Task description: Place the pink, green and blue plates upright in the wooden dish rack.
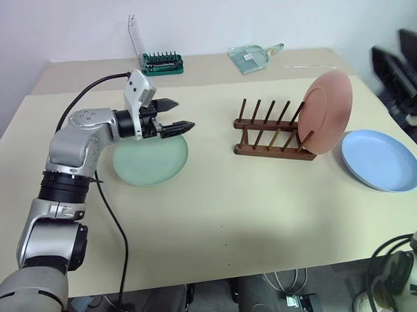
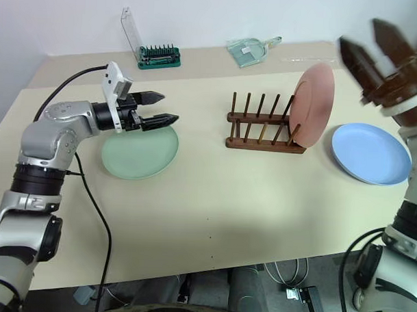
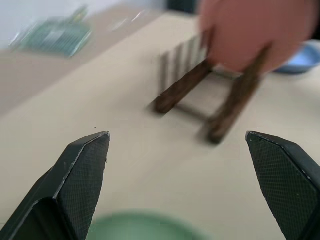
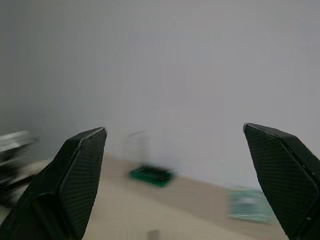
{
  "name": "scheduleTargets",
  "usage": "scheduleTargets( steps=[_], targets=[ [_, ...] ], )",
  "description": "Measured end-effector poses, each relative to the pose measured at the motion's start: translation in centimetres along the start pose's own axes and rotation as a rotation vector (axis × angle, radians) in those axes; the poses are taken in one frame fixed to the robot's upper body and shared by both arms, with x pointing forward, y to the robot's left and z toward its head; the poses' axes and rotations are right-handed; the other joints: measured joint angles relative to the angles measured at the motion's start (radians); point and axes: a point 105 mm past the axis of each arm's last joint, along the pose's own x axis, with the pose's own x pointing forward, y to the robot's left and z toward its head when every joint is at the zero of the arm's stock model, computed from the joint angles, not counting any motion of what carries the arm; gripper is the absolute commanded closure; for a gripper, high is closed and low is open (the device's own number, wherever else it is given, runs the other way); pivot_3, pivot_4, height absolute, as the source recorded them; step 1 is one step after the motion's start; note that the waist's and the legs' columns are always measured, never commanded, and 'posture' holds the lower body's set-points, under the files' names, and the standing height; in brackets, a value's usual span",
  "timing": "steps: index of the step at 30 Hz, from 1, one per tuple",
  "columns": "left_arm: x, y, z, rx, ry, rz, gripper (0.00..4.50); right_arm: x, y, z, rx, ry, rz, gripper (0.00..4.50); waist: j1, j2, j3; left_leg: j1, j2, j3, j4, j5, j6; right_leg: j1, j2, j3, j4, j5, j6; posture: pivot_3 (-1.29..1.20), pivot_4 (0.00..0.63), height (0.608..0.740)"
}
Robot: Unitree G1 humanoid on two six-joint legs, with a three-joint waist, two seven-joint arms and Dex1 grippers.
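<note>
The pink plate [image 1: 328, 111] stands upright in the right end of the wooden dish rack [image 1: 269, 136]. Flat on the table to the left of the rack lies the green plate [image 1: 151, 161], and the blue plate [image 1: 381, 160] lies flat to the rack's right. My left gripper [image 1: 180, 117] hovers open well above the green plate, pointing toward the rack, nothing between its fingers. My right gripper [image 2: 368, 44] is raised high over the table's right side, above the blue plate, open and empty.
A green screwdriver-bit holder [image 1: 162, 62] with a raised clear lid stands at the back of the table. A clear dustpan-like scoop [image 1: 252, 57] lies at the back centre. Black equipment [image 1: 405, 67] stands beyond the table's right edge. A black cable [image 1: 110, 214] trails across the left front.
</note>
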Motion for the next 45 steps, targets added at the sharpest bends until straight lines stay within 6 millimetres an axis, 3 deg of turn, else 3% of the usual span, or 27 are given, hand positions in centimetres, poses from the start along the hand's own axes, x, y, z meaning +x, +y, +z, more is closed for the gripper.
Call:
scheduleTargets(
  steps=[4,8,11,20,29,32,39,45],
  targets=[
    [-2.3,4.7,-2.2,-0.09,0.204,0.226,0.0,0.6,3.3,-1.7,0.078,0.094,0.168,0.04,0.002,0.0,0.0,0.0,0.0,0.0,0.0,0.0,0.0,0.0,0.0,0.0,0.0,0.0,0.0,0.0,0.15,0.74],
    [-4.4,6.1,-5.3,-0.178,0.353,0.291,0.0,-0.1,5.0,-4.5,0.143,0.213,0.235,0.04,0.006,0.0,0.0,-0.001,-0.001,0.0,0.0,0.0,-0.001,0.0,-0.001,0.0,0.0,0.0,0.001,0.0,0.15,0.74],
    [-5.2,6.4,-6.2,-0.205,0.407,0.298,0.0,-0.2,5.3,-5.7,0.112,0.259,0.25,0.04,0.009,-0.002,0.001,-0.001,-0.001,0.0,0.001,0.0,-0.001,0.0,-0.001,-0.001,0.0,0.0,0.001,0.0,0.15,0.74],
    [-6.8,5.0,-9.3,-0.631,0.546,0.301,0.0,0.1,5.0,-5.7,0.069,0.244,0.23,0.04,0.005,-0.002,0.001,-0.001,-0.001,0.0,0.001,0.001,-0.002,0.0,-0.001,-0.001,0.001,0.0,0.001,0.0,0.15,0.74],
    [-6.3,4.1,-9.5,-0.669,0.598,0.25,0.0,0.3,5.0,-6.3,0.067,0.255,0.213,0.04,0.006,-0.002,0.001,0.0,-0.001,0.0,0.001,0.001,-0.002,0.0,-0.002,-0.001,0.001,0.0,0.001,0.0,0.15,0.74],
    [-5.9,3.6,-9.5,-0.702,0.617,0.226,0.86,0.3,4.8,-6.4,0.063,0.258,0.197,0.0,0.008,-0.002,0.001,0.0,-0.001,0.0,0.001,0.001,-0.001,0.0,-0.002,-0.001,0.001,0.0,0.001,0.0,0.15,0.74],
    [-5.6,3.1,-10.4,-0.769,0.623,0.224,4.31,0.5,4.5,-6.3,0.052,0.258,0.177,0.0,0.008,-0.001,0.001,0.0,-0.001,0.0,0.001,0.001,-0.002,0.0,-0.002,-0.001,0.001,0.0,0.001,0.0,0.15,0.74],
    [-4.7,3.3,-9.4,-0.845,0.506,0.223,4.46,0.5,4.3,-6.4,0.038,0.267,0.16,0.0,0.006,-0.002,0.001,0.0,-0.002,0.0,0.001,0.001,-0.003,0.0,-0.002,-0.001,0.001,0.0,0.001,0.0,0.15,0.74]
  ],
)
